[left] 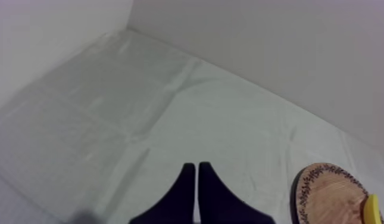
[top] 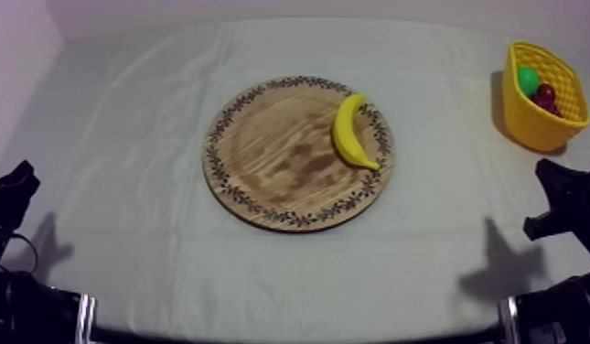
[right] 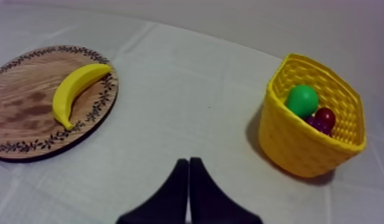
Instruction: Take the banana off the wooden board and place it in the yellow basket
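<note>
Left gripper (left: pixel 196 168): two matte black fingers (left: pixel 183 190), flat-sided, wide at the root, tapering to blunt narrow tips, thin seam between them, no markings visible. Right gripper (right: pixel 189 162): same build, two plain black fingers (right: pixel 176 190) making a slim wedge with a pale slit down the middle. From above, left arm (top: pixel 10 197) is a blocky black shape with angular edges; its lower section is black with a silver-white band (top: pixel 84 316) round it. Right arm (top: pixel 565 206) is also black and angular, lower section with a matching light band (top: pixel 509 316)
</note>
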